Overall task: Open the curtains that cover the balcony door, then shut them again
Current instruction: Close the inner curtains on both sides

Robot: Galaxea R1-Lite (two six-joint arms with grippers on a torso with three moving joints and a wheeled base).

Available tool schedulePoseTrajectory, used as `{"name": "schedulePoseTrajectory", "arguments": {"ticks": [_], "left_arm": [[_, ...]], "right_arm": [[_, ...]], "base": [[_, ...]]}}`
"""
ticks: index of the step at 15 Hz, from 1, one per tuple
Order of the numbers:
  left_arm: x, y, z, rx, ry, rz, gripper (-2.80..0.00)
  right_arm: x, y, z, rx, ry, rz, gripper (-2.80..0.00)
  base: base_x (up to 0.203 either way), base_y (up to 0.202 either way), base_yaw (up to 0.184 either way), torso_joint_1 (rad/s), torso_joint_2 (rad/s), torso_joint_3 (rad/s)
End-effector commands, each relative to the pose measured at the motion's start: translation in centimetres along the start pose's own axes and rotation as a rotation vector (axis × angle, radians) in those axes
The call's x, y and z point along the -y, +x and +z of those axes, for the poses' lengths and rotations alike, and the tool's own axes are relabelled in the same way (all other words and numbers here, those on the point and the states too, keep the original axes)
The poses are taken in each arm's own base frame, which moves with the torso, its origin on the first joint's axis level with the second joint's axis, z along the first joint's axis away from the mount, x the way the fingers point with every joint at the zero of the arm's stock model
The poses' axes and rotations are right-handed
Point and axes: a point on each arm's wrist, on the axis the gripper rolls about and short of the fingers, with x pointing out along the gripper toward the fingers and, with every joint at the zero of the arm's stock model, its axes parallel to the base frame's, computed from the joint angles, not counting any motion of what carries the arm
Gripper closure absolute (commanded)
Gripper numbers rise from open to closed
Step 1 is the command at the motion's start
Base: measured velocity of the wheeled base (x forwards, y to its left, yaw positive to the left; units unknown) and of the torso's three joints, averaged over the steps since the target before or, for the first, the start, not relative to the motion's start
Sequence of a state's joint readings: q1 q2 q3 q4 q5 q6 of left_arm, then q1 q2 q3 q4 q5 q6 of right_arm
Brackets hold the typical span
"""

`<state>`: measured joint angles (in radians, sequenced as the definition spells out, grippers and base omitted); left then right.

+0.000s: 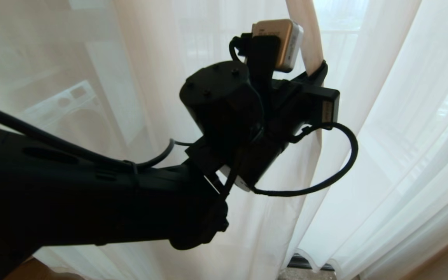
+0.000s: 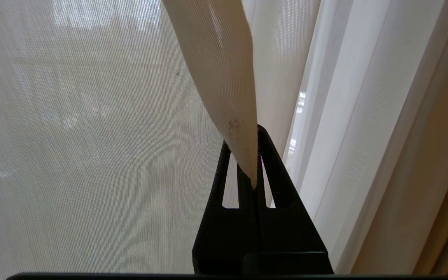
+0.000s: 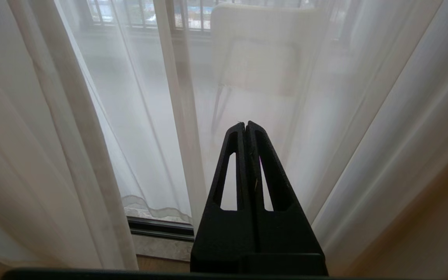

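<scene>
The left gripper (image 2: pixel 249 163) is clamped on the hemmed edge of the curtains (image 2: pixel 220 70). In the left wrist view, the folded cream-coloured hem runs down between the two black fingers (image 2: pixel 274 171) and ends pinched between them, with the fabric rising away from the fingertips. Sheer fabric fills the space to one side of the gripper; denser pleats hang on the other side.

In the head view, the left arm (image 1: pixel 91 194) reaches in from the left and is raised to the middle of the scene. Its gripper (image 1: pixel 319 72) meets the hem strip where two curtain panels come together. The curtains hang on both sides of the arm and reach the floor. A dark track of the balcony door (image 1: pixel 305 264) shows low down in the gap between the panels.

The right gripper (image 3: pixel 246 126) has its fingers pressed together with nothing between them. It points at the curtains (image 3: pixel 150 97) and stands apart from the fabric. Through the sheer material, a pale chair (image 3: pixel 259 50) and a railing (image 3: pixel 142 11) are visible beyond the glass. The black sill track (image 3: pixel 160 229) lies below the curtain hem.
</scene>
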<state>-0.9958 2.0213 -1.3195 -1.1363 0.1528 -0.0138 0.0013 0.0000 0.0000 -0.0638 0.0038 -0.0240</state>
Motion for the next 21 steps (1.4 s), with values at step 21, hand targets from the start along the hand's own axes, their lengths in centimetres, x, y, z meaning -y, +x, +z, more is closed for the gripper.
{"name": "schedulePoseTrajectory", "arguments": {"ticks": [21], "left_arm": [[-4.0,-1.8,2.3,0.027,0.018,0.194,0.0]], "right_arm": [[0.0,0.0,0.0,0.001,0.0,0.001,0.0]], "base": [[0.0,0.0,0.0,0.0,0.0,0.0]]}}
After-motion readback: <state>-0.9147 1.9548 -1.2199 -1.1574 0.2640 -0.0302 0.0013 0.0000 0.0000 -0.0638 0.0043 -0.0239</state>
